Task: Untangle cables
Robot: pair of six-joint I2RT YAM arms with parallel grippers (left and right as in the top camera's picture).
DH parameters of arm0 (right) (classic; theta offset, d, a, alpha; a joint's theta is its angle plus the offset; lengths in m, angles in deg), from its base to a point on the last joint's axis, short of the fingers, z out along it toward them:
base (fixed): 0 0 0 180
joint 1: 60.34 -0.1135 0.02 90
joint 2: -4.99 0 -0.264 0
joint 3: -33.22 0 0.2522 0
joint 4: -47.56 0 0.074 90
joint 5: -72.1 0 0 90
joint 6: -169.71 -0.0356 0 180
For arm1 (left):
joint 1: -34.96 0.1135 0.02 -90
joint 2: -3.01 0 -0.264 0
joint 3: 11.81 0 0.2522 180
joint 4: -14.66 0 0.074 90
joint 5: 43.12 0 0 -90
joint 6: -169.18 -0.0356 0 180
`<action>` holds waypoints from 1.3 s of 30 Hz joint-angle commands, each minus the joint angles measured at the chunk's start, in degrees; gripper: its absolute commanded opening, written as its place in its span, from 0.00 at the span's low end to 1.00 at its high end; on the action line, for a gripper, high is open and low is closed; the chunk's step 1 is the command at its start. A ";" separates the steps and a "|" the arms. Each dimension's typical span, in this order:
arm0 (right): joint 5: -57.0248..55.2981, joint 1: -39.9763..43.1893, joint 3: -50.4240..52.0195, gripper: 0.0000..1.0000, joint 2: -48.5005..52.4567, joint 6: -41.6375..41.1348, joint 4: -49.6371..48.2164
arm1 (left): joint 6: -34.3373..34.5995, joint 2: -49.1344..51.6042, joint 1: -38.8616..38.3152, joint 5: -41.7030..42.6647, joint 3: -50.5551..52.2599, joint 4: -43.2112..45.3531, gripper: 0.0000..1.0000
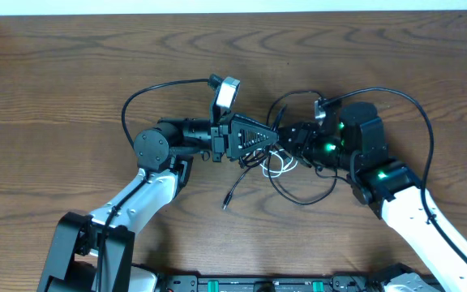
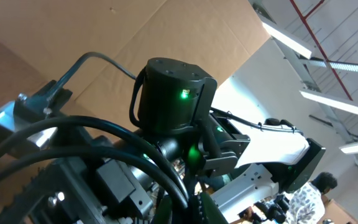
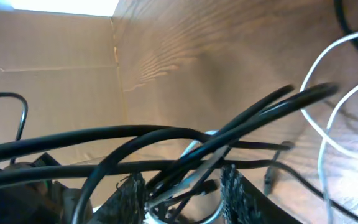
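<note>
Overhead — dark wood-grain table (image 1: pixel 71 73), cables (image 1: pixel 280 166) knotted mid-surface.

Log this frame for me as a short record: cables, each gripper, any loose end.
tangle: black cables and one white cable, knotted between the two grippers
left gripper: shut, at the tangle; hold not visible
right gripper: open, black cables passing between its fingers
loose end: one black plug lying free on the table

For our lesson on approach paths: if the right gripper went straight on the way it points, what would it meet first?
The black cables crossing just ahead of the right gripper, probably; depth beyond them is unclear.
</note>
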 commanded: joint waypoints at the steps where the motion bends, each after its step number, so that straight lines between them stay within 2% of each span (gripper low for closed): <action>1: -0.66 -1.66 -0.28 0.38 0.22 -5.44 -0.15 | -2.58 -1.01 -0.20 0.31 -1.29 1.11 0.08; 3: -0.63 -1.97 -0.28 0.37 0.31 -7.17 -0.44 | -2.58 -1.01 -0.20 0.31 -1.29 1.11 0.08; 5: -0.96 -2.23 -0.28 0.31 0.35 -8.33 -0.66 | -2.56 -1.01 -0.31 0.31 -1.29 1.11 0.08; 8: -2.36 -2.36 -0.28 0.10 0.44 -8.22 -0.59 | -2.58 -1.01 -0.57 0.31 -1.29 1.11 0.08; 10: -3.32 -2.36 -0.28 0.01 0.44 -7.50 -0.13 | -2.58 -1.01 -0.55 0.33 -1.29 1.11 0.08; 21: 0.85 -0.90 -0.28 0.01 -4.09 11.78 -3.43 | -7.63 -0.94 -0.50 5.31 -1.29 -0.70 0.08; 26: 1.36 1.64 -0.28 0.01 -11.23 19.10 -3.58 | -17.33 -0.94 -0.33 8.92 -1.29 -4.61 0.08; 29: 0.92 3.06 -0.28 0.01 -15.23 20.31 -1.18 | -20.55 -0.94 0.17 6.91 -1.29 -10.47 0.08; 32: 1.18 4.20 -0.28 0.01 -17.77 20.33 3.48 | -21.03 -0.92 1.51 0.94 -1.29 -19.19 0.08; 36: 1.46 4.46 -0.28 0.01 -19.32 21.33 9.18 | -22.08 -0.92 3.78 -11.06 -1.29 -35.47 0.08; 39: 6.08 4.50 -0.28 0.01 -19.93 24.98 8.11 | -22.05 -0.92 4.55 -21.66 -1.29 -50.34 0.08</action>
